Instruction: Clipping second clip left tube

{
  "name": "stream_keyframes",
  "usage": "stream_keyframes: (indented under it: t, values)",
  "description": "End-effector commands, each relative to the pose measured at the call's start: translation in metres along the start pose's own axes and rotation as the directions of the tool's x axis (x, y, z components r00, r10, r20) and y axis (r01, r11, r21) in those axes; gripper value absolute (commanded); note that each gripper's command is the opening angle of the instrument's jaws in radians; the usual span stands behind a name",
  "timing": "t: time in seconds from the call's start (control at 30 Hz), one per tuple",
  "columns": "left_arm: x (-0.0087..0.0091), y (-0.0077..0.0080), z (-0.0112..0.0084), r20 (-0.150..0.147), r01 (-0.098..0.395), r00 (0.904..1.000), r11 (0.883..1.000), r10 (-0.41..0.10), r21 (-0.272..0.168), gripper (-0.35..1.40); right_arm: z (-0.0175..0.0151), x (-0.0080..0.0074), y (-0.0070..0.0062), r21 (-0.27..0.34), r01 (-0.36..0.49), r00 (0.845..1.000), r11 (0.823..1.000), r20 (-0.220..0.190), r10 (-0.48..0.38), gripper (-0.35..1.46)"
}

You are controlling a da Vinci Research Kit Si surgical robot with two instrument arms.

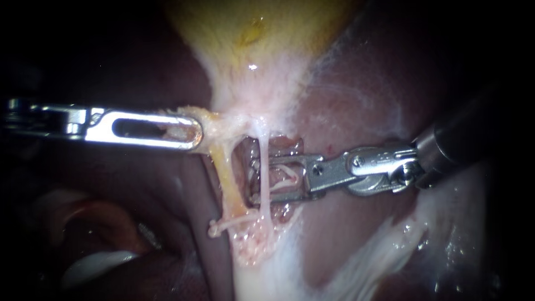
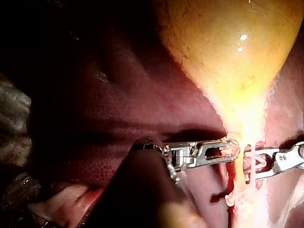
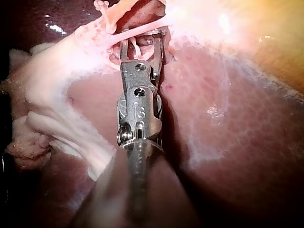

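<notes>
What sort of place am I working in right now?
Probably a surgical field seen close: liver and yellow gallbladder, a pale tube between my right instrument's open jaws, my left instrument gripping tissue.

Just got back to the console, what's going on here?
The left instrument has its jaws shut on pale tissue just below the gallbladder, holding it to the left. The right instrument reaches in with jaws open at the thin pale tube, which crosses the gap between them. They have not yet closed on it.
</notes>
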State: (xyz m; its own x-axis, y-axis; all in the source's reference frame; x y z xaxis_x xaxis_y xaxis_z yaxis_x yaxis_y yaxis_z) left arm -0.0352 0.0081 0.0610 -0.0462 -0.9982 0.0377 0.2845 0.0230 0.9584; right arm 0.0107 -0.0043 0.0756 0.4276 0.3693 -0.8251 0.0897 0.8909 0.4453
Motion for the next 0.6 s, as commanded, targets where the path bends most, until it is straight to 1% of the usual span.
stream_keyframes:
  t: [0.03,0.13,0.27,0.37,0.6]
  values:
    - [0.0000,0.0000,0.0000,0.000,0.000,1.0000,1.000,0.000,0.000,-0.35,0.0000,0.0000,0.0000,0.000,0.000,1.000,1.000,0.000,0.000,0.28]
    - [0.0000,0.0000,0.0000,0.000,0.000,1.0000,1.000,0.000,0.000,-0.35,-0.0002,0.0000,0.0000,0.000,0.000,1.000,1.000,0.000,0.000,0.30]
    - [0.0000,0.0000,-0.0001,-0.001,0.000,1.0000,1.000,0.000,0.000,-0.35,-0.0009,0.0002,0.0002,0.004,-0.003,1.000,1.000,-0.002,0.003,0.36]
    - [0.0000,0.0000,-0.0002,-0.001,0.000,1.0000,1.000,0.000,0.001,-0.35,-0.0020,0.0006,0.0004,0.003,-0.012,1.000,1.000,-0.003,0.012,0.39]
    - [0.0000,0.0001,-0.0004,-0.002,0.000,1.0000,1.000,0.000,0.001,-0.35,-0.0055,0.0016,0.0009,-0.011,0.005,1.000,1.000,-0.006,-0.005,0.41]
